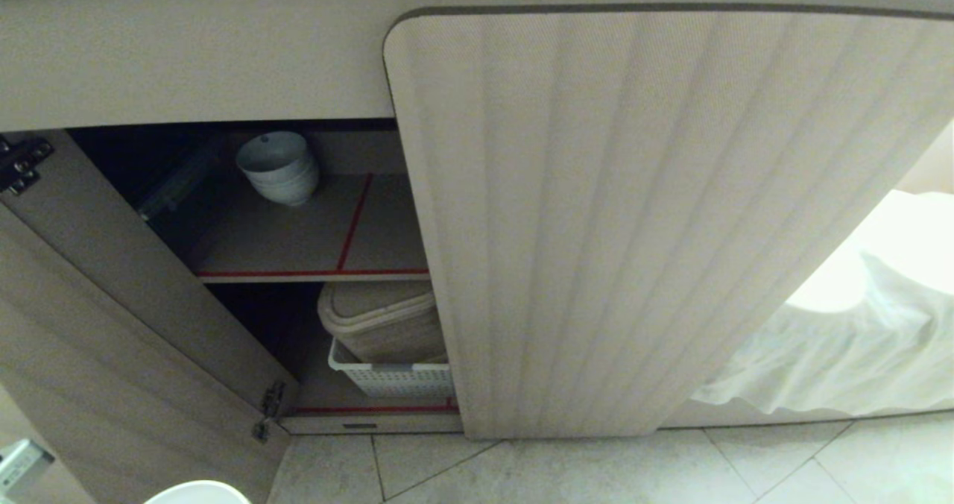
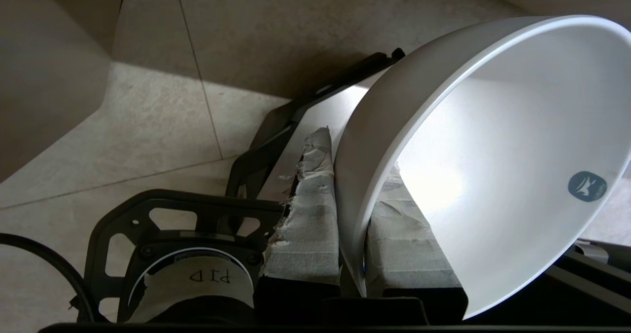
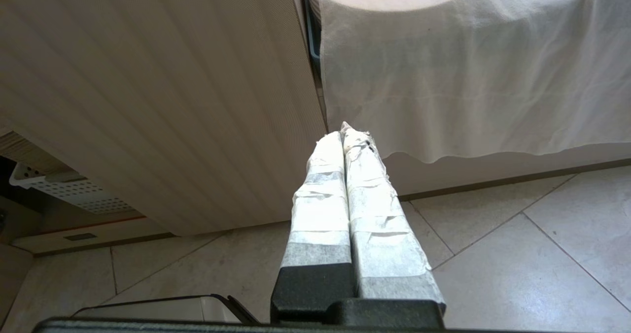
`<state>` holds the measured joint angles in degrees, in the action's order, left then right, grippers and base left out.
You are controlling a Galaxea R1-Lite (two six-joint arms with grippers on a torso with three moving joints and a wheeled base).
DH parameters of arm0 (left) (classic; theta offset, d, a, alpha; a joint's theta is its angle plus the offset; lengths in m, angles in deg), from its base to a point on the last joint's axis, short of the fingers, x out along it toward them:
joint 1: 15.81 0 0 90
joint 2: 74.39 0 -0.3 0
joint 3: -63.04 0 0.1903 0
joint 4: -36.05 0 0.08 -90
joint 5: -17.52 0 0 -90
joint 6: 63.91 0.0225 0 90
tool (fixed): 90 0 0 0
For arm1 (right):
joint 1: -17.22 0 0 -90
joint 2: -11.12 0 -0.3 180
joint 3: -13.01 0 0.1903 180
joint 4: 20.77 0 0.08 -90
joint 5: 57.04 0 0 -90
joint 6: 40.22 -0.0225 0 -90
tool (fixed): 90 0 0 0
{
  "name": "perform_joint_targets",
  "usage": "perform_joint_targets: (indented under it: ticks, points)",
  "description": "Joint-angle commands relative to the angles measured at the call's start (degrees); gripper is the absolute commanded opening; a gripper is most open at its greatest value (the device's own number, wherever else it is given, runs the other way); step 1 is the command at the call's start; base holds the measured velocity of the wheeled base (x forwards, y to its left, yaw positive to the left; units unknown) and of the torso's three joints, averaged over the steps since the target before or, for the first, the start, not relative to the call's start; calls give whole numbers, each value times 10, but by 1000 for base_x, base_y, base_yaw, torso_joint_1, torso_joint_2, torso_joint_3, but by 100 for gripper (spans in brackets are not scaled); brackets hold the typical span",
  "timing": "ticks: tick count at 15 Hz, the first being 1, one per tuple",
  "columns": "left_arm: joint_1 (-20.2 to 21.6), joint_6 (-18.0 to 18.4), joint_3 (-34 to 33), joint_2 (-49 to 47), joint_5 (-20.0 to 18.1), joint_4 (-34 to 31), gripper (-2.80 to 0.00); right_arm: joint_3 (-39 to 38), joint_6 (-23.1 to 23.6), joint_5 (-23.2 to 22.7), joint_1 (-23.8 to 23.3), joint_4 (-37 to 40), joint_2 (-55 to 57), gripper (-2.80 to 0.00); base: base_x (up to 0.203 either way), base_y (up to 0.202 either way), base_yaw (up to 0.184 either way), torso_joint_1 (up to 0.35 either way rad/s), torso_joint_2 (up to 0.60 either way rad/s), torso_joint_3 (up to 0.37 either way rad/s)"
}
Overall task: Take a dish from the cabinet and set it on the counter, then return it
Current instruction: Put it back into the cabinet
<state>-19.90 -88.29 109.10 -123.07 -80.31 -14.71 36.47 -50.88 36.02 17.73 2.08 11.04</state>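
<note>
Between the taped jaws of the left gripper sits the dish, its rim pinched tight; the right gripper rests empty, jaws pressed together.

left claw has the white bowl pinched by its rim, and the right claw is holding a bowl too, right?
Not quite. The left claw does pinch the white bowl by its rim, one finger inside and one outside, as the left wrist view shows. But the right claw holds nothing: the right wrist view shows its taped fingers pressed together, empty, above the tiled floor.
</note>
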Motion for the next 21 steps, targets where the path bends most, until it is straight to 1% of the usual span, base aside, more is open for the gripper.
perform_joint_targets:
  ticks: [1, 4, 7, 8, 10, 12, 13, 17, 21]
  points:
    - [3, -2, 2, -15, -1, 10, -280, 0, -1, 0, 0, 0, 1, -280, 0, 0, 0, 0, 0, 0]
    - [4, -4, 6, -49, 2, 54, -280, 0, -1, 0, 0, 0, 1, -280, 0, 0, 0, 0, 0, 0]
    - [4, -7, 28, -92, -4, 67, -280, 0, -1, 0, 0, 0, 1, -280, 0, 0, 0, 0, 0, 0]
    - [3, -14, 35, -109, -4, 77, -280, 0, -1, 0, 0, 0, 1, -280, 0, 0, 0, 0, 0, 0]
    - [3, -31, 43, -146, -4, 120, -280, 0, -1, 0, 0, 0, 1, -280, 0, 0, 0, 0, 0, 0]
    - [4, -36, 49, -185, -4, 165, -280, 0, -1, 0, 0, 0, 1, -280, 0, 0, 0, 0, 0, 0]
    - [4, -38, 55, -200, -4, 178, -280, 0, -1, 0, 0, 0, 1, -280, 0, 0, 0, 0, 0, 0]
    - [3, -85, 94, -267, -4, 214, -280, 0, -1, 0, 0, 0, 1, -280, 0, 0, 0, 0, 0, 0]
    - [3, -134, 128, -316, -2, 266, -280, 0, -1, 0, 0, 0, 1, -280, 0, 0, 0, 0, 0, 0]
